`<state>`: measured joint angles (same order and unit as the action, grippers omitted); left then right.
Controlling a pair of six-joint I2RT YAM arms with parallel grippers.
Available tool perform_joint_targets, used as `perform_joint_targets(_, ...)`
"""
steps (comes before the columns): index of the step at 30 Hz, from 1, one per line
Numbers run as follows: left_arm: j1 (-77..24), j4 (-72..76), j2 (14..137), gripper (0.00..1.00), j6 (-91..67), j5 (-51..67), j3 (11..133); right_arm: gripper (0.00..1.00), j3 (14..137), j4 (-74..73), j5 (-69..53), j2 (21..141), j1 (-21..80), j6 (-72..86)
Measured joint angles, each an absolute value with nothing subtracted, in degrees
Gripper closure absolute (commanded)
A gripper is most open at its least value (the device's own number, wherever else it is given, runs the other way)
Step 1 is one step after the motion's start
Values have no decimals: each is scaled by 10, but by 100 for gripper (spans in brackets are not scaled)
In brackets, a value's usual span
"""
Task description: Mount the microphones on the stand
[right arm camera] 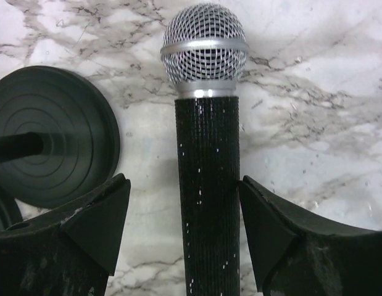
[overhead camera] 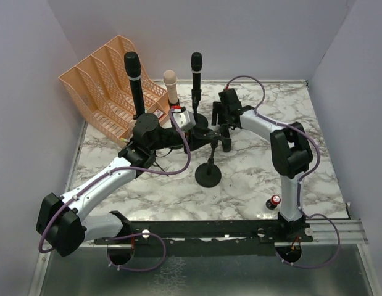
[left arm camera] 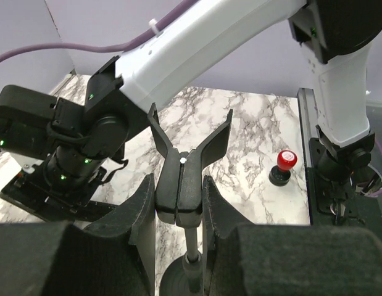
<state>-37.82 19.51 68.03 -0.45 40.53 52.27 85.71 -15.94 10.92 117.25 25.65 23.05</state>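
Note:
A black microphone with a silver mesh head (right arm camera: pixel 206 142) lies on the marble table between the fingers of my right gripper (right arm camera: pixel 184 188). That gripper is open, with a gap on the left side and the right pad at the handle. My left gripper (left arm camera: pixel 180 185) is shut on the stand's black clip (left arm camera: pixel 186 157), whose upper jaws spread in a V. The stand's pole and round base (overhead camera: pixel 208 175) sit below it. Behind the arms, three microphones stand upright: a black one (overhead camera: pixel 134 80), a peach-pink one (overhead camera: pixel 171 83) and a slim black one (overhead camera: pixel 195 74). Their lower ends are hidden.
An orange file rack (overhead camera: pixel 107 83) stands at the back left. A small red-topped object (overhead camera: pixel 275 201) sits near the right arm's base. A second round base (right arm camera: pixel 52 132) lies left of the mesh-head microphone. Walls close in the table on three sides.

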Motion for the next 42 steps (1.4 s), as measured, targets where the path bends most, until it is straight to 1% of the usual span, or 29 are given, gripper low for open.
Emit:
perform_joint_targets(7, -378, 197, 681, 100, -10, 405, 523, 25, 945, -191, 108, 1242, 253, 199)
perform_joint_targets(11, -378, 197, 681, 100, -11, 405, 523, 29, 992, -212, 108, 1278, 248, 192)
perform_joint_targets(15, -378, 197, 681, 100, -12, 405, 522, 35, 995, -229, 112, 1290, 244, 183)
perform_joint_targets(17, -378, 197, 681, 100, -13, 405, 522, 41, 998, -230, 119, 1292, 243, 178)
perform_joint_targets(19, -378, 197, 681, 100, -13, 405, 522, 49, 998, -227, 126, 1292, 243, 172)
perform_joint_targets(23, -377, 197, 682, 100, -14, 405, 522, 78, 998, -212, 137, 1292, 243, 158)
perform_joint_targets(25, -377, 198, 682, 100, -15, 405, 522, 86, 990, -193, 140, 1291, 243, 150)
perform_joint_targets(27, -377, 198, 682, 100, -15, 405, 522, 89, 964, -165, 143, 1280, 243, 147)
perform_joint_targets(29, -376, 198, 682, 100, -16, 405, 522, 90, 920, -134, 144, 1253, 243, 143)
perform_joint_targets(32, -376, 198, 682, 100, -17, 404, 522, 91, 830, -86, 144, 1176, 243, 137)
perform_joint_targets(37, -376, 202, 682, 100, -21, 402, 521, 91, 689, 32, 135, 994, 243, 132)
perform_joint_targets(42, -376, 203, 682, 100, -23, 398, 521, 92, 576, 171, 87, 816, 243, 133)
